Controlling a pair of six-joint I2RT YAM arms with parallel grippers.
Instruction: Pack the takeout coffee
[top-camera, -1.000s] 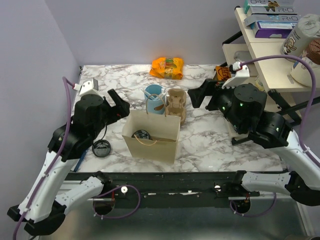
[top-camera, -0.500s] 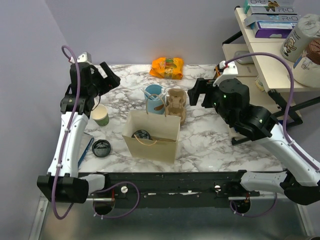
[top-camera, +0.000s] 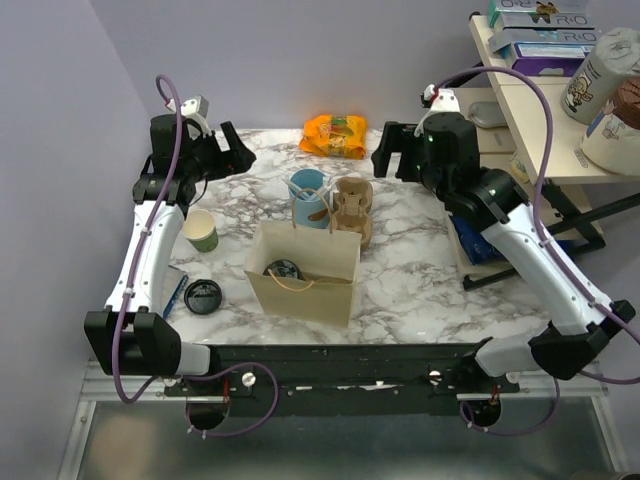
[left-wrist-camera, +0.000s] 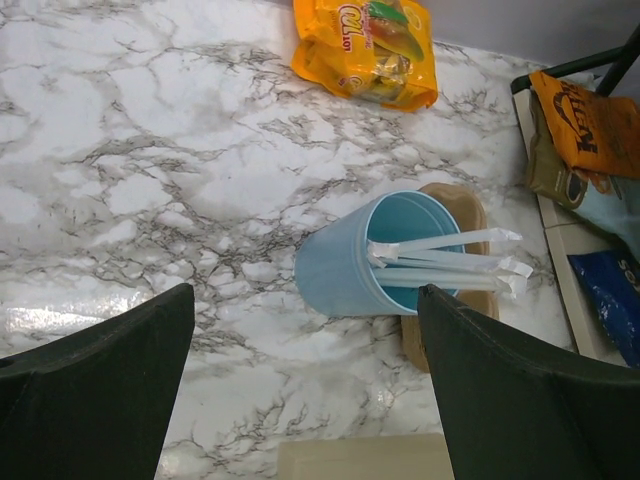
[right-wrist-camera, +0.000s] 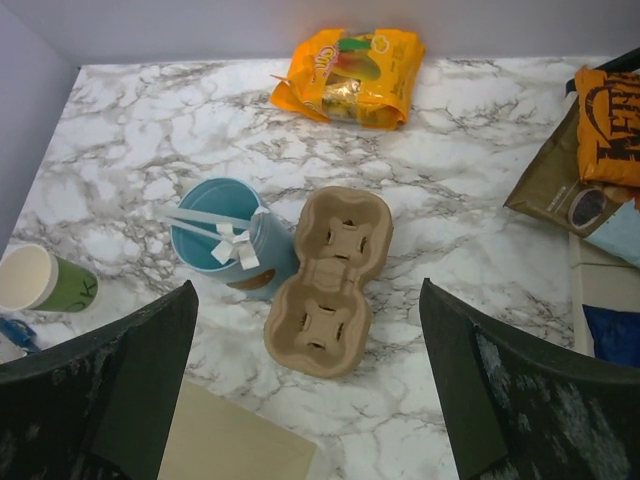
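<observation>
We see the takeout coffee (top-camera: 283, 269) down inside the tan paper bag (top-camera: 300, 296), near the bag's left side. From above it looks like a small round black lid facing up. The bag's wall hides the sides of the cup, so we cannot see its colour. The bag stands open at the near middle of the marble table (top-camera: 420, 270). Just behind it stand a light-blue cup (top-camera: 307, 196) with white wrapped straws in it and a brown cup carrier (top-camera: 352, 208), side by side and touching. An orange snack bag (top-camera: 335, 135) lies at the far edge. Left of the paper bag stands a green cup (top-camera: 202, 231) with no lid, cream inside, and nearer to us a loose black lid (top-camera: 203, 296) lies flat on the table. Both arms are high up and well away from the bag. The left gripper (top-camera: 235, 152) has its jaws wide apart and holds nothing, and so does the right gripper (top-camera: 393, 152). Both point toward the middle of the table.
</observation>
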